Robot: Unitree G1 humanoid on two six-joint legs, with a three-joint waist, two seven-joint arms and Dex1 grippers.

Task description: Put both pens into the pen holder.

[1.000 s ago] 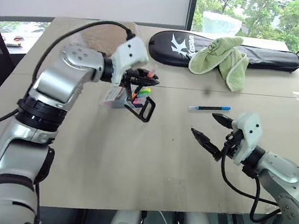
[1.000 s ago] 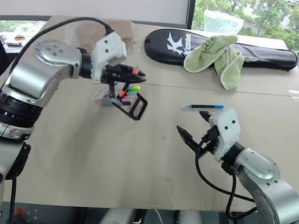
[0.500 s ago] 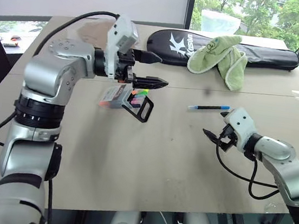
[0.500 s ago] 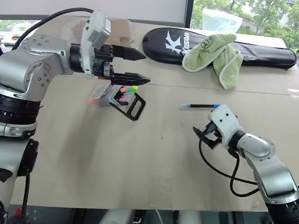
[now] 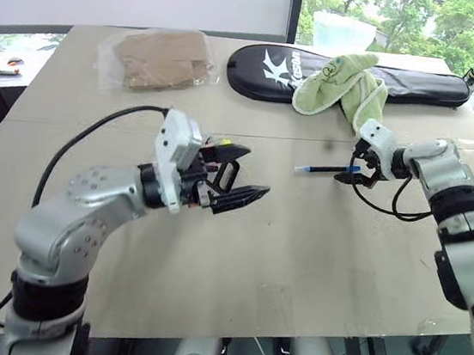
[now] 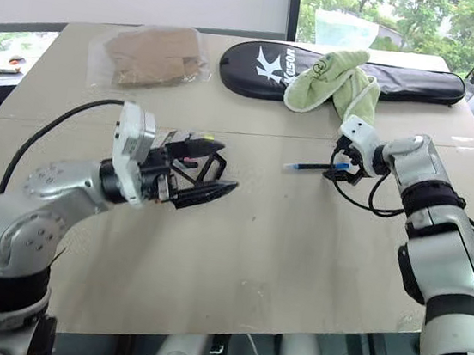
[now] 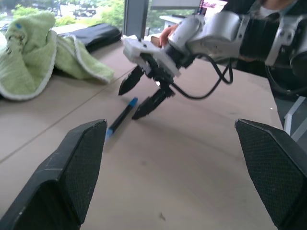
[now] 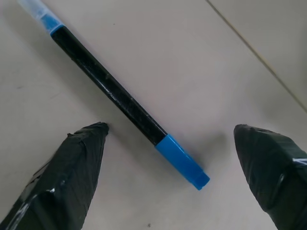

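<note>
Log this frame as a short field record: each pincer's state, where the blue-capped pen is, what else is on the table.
left pincer: open, empty, raised above the table, in front of the pen holder
right pincer: open, poised over the blue-capped pen, not gripping
blue-capped pen: flat on the table, between the right pincer's fingers
pen holder: mostly hidden behind the left pincer; contents cannot be made out
green cloth: draped on the black racket bag at the far edge
brown packet: far left of the table
</note>
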